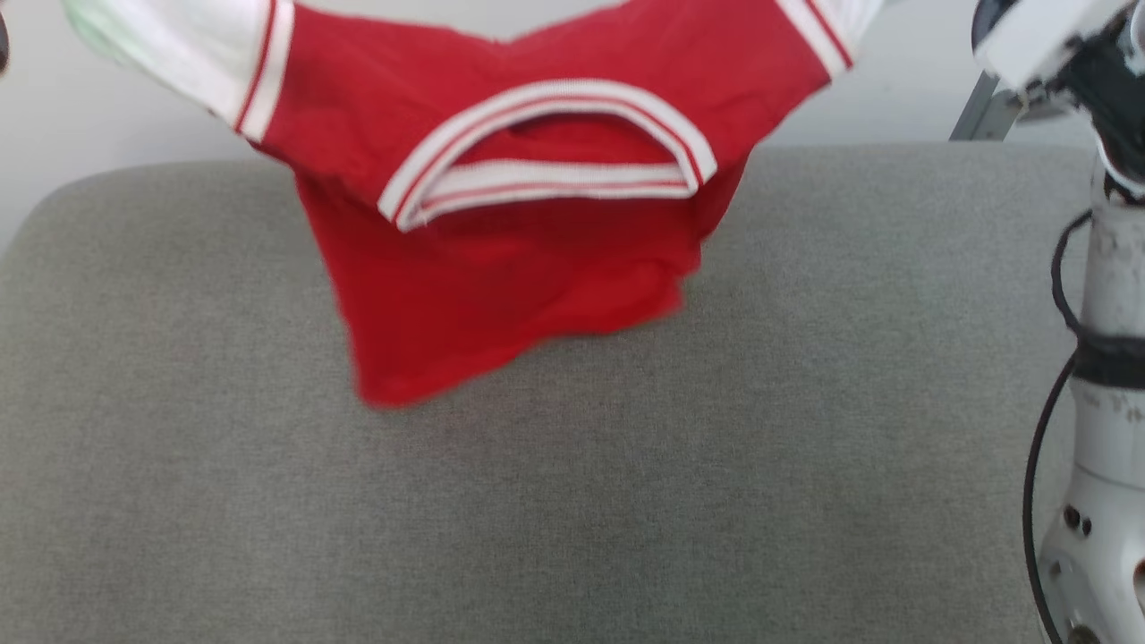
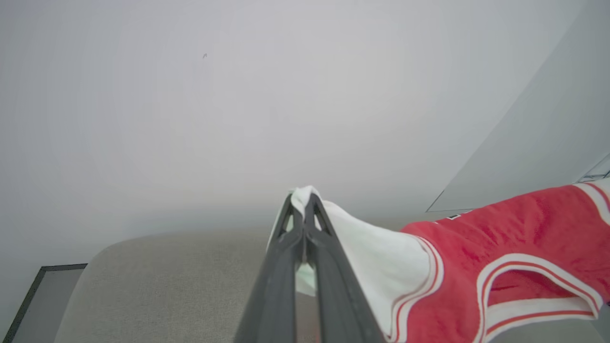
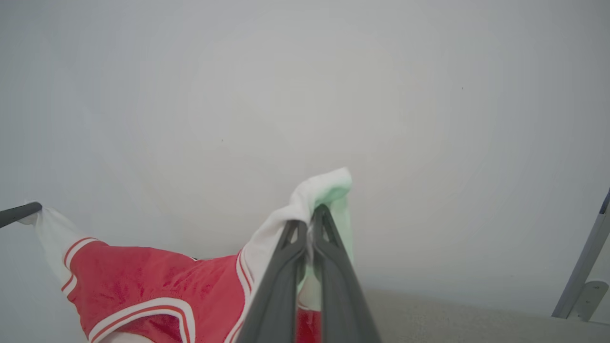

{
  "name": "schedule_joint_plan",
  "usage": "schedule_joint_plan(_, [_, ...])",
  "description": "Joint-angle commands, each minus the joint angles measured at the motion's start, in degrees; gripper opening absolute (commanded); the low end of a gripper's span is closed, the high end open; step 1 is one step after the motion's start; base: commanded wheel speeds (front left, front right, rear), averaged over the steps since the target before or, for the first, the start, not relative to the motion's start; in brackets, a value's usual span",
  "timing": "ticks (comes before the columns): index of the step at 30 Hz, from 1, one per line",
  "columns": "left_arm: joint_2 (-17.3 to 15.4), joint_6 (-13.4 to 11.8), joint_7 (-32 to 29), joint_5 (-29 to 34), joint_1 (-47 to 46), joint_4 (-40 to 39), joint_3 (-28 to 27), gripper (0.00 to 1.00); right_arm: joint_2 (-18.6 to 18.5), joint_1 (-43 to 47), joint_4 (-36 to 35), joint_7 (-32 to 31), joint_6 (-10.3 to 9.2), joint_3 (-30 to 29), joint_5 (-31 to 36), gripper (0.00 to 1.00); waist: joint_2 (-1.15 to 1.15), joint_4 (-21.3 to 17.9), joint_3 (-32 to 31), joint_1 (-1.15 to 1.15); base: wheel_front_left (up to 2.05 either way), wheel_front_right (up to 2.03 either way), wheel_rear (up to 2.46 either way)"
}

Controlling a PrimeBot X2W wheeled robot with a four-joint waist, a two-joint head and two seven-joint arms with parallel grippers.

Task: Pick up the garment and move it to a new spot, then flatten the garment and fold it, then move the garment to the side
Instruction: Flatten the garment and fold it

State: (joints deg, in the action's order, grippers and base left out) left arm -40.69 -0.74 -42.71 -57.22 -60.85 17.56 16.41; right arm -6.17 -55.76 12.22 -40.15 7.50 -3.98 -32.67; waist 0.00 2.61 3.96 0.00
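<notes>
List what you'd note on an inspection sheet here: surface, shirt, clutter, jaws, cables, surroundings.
Surface: grey fabric cushion, bare in front of the shirt.
Job's things: red shirt held up and spread by both sleeves, collar toward the head camera, body hanging down; whether its hem touches the cushion cannot be told.
Clutter: nothing seen.
Grippers: left jaws shut on a white sleeve; right jaws shut on the other sleeve.
Cables: black cable runs along the white right arm.
Surroundings: plain pale wall; grey metal post by the cushion's edge.
</notes>
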Motion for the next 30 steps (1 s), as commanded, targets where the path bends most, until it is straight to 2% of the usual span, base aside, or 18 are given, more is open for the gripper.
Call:
schedule_joint_plan(1, [0.5, 0.3, 0.7, 0.4, -1.2, 0.7, 0.1, 0.00, 0.5, -1.3, 0.8, 0.9, -0.02, 0.1, 0.6, 0.00, 0.00, 0.1, -0.8, 0.00, 0.00, 0.00, 0.00])
schedule_joint_plan(7, [2.8, 1.5, 3.3, 3.1, -5.7, 4.0, 1.9, 0.00, 1.7, -5.6, 4.3, 4.3, -0.02, 1.3, 4.2, 0.00, 0.00, 0.3, -1.9, 0.00, 0.00, 0.00, 0.00])
schedule_joint_plan(16, [6.3, 2.9, 6.3, 5.4, -11.7, 10.3, 3.9, 0.00, 2.9, -11.3, 11.2, 8.6, -0.02, 3.5, 5.5, 0.00, 0.00, 0.5, -1.2, 0.00, 0.00, 0.00, 0.00])
schedule_joint_plan(24, [8.6, 4.9, 11.2, 6.9, -17.1, 15.6, 4.6, 0.00, 3.2, -17.2, 17.9, 16.1, -0.02, 5.1, 8.5, 0.00, 0.00, 0.5, 3.6, 0.00, 0.00, 0.00, 0.00])
schedule_joint_plan(30, [10.4, 6.8, 18.2, 8.8, -23.4, 19.9, 5.0, 0.00, 3.2, -24.9, 25.6, 26.3, -0.02, 7.5, 13.0, 0.00, 0.00, 0.7, 10.3, 0.00, 0.00, 0.00, 0.00])
